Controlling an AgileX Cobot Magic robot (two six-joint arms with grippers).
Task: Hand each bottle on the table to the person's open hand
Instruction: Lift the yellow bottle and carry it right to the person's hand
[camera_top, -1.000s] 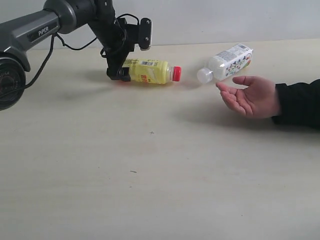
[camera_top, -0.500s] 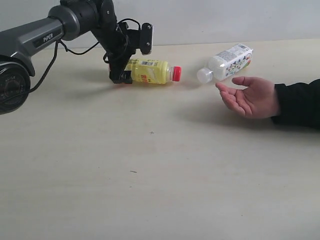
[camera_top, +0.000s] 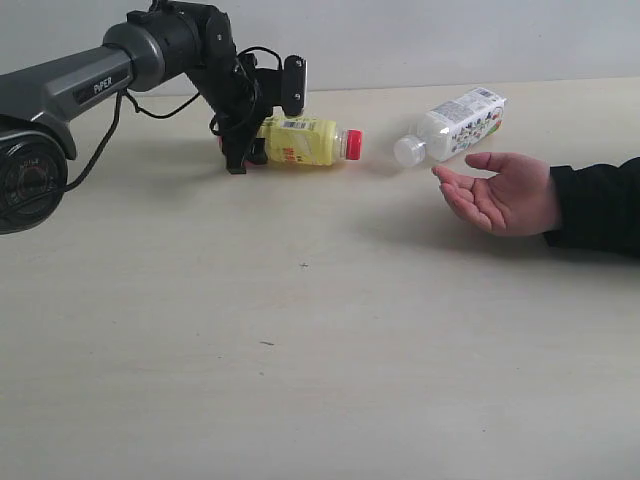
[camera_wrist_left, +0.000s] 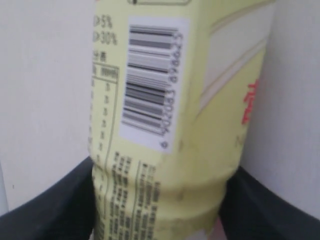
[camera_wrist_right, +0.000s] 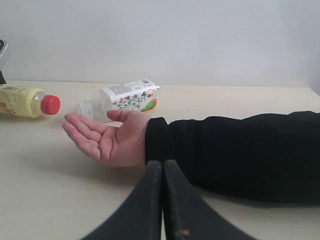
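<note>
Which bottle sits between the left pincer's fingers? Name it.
The yellow bottle with the red cap: the left pincer grips its base. The whitish bottle lies free near the hand.

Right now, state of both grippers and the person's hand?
Left gripper: closed on the yellow bottle, at its base end.
Right gripper: shut, empty.
Person's hand: open, palm up, empty.

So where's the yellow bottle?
In the exterior view's upper left, the yellow bottle is sideways, base in the left gripper, red cap toward the whitish bottle.
</note>
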